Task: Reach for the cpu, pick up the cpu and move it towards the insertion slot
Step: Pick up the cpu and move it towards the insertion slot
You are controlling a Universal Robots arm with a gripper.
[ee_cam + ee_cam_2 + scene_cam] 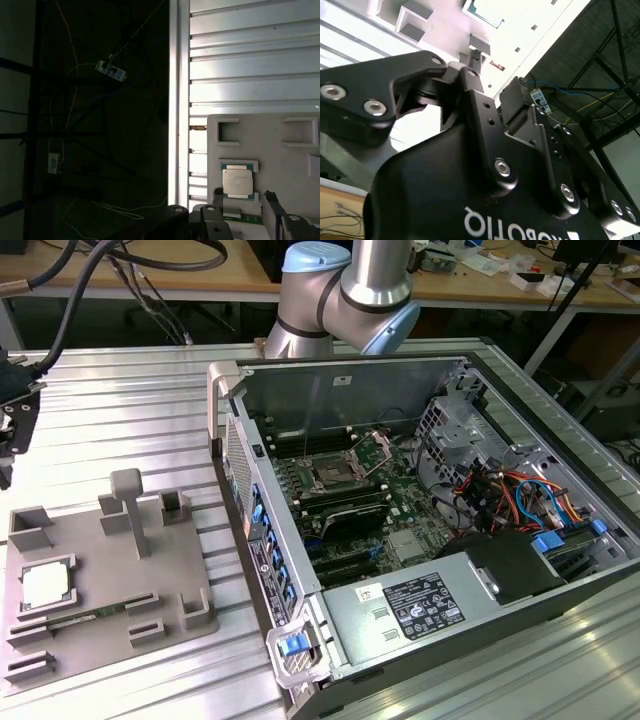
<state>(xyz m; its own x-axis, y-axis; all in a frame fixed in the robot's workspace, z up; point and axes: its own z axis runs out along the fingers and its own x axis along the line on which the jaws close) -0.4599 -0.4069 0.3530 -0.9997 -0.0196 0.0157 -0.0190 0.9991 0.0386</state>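
Bright glare on ribbed table [250, 75]

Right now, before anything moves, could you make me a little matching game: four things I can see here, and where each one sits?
Things
1. cpu
2. insertion slot
3. blue clip
4. robot arm

Places
A. on the green board inside the open computer case
B. rising behind the case's far wall
C. lying in the grey tray, at the exterior view's left
D. on the case's near corner

Pairs: 1-C, 2-A, 3-D, 4-B
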